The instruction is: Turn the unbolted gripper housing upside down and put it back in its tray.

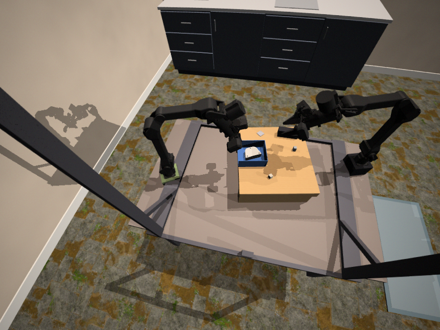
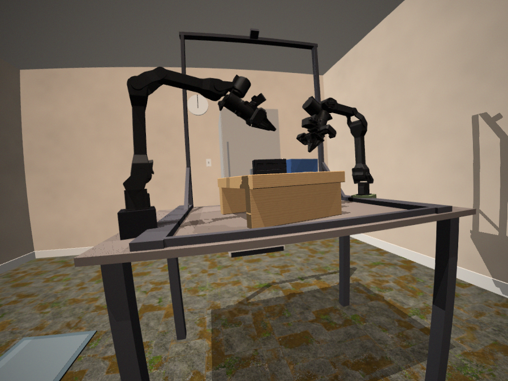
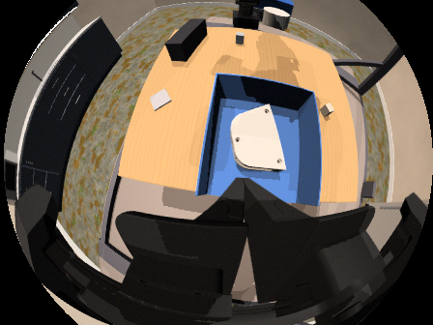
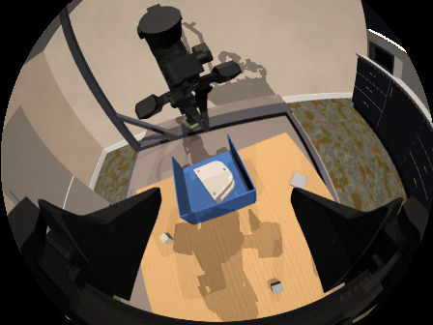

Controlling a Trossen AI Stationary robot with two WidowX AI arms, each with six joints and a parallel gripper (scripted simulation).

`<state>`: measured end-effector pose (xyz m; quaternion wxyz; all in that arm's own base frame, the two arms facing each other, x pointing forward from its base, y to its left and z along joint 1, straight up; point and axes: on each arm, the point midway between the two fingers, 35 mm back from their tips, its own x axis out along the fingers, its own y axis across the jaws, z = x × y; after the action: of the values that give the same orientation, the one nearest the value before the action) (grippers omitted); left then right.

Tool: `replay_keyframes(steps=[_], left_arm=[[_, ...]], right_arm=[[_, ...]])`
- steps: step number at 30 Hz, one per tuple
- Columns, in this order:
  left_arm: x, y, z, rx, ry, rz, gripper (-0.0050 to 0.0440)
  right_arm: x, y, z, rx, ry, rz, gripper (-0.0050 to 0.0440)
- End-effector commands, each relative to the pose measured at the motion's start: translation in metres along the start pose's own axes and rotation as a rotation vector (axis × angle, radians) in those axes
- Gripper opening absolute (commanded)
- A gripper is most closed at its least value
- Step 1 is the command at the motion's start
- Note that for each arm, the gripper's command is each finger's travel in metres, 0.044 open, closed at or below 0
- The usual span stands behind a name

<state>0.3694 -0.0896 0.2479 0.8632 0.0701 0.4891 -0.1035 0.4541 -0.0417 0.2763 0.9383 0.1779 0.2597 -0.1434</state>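
Observation:
The white gripper housing [image 1: 252,153] lies flat inside the blue tray [image 1: 248,163] on the wooden block; its two halves look together. It also shows in the left wrist view [image 3: 258,139] and in the right wrist view [image 4: 216,181]. My left gripper [image 1: 234,143] [image 2: 311,141] is shut and empty, and hangs well above the tray's edge on its own side. Its closed fingers show in the left wrist view [image 3: 247,188]. My right gripper [image 1: 295,113] [image 2: 268,122] is open and empty, high above the block's far corner, apart from everything. Its spread fingers show in the right wrist view [image 4: 226,193].
The wooden block [image 1: 281,174] stands on the table. On it lie a black box [image 1: 289,129], a flat grey plate [image 1: 260,133] and two small cubes [image 1: 294,148] [image 1: 270,175]. A dark frame surrounds the table, and cabinets [image 1: 273,42] stand behind.

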Motion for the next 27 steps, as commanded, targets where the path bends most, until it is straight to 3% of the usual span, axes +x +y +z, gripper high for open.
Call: replay_keyframes(steps=[1, 7, 27], left_arm=[[0.0, -0.008, 0.001, 0.022, -0.016, -0.023, 0.0], [0.009, -0.024, -0.002, 0.065, -0.01, -0.061, 0.0], [0.009, -0.024, -0.002, 0.065, -0.01, -0.061, 0.0]], right_arm=[[-0.017, 0.002, 0.007, -0.12, -0.023, 0.064, 0.044], [-0.027, 0.003, 0.001, -0.389, -0.026, 0.136, 0.044], [-0.028, 0.003, 0.001, -0.392, -0.026, 0.137, 0.044]])
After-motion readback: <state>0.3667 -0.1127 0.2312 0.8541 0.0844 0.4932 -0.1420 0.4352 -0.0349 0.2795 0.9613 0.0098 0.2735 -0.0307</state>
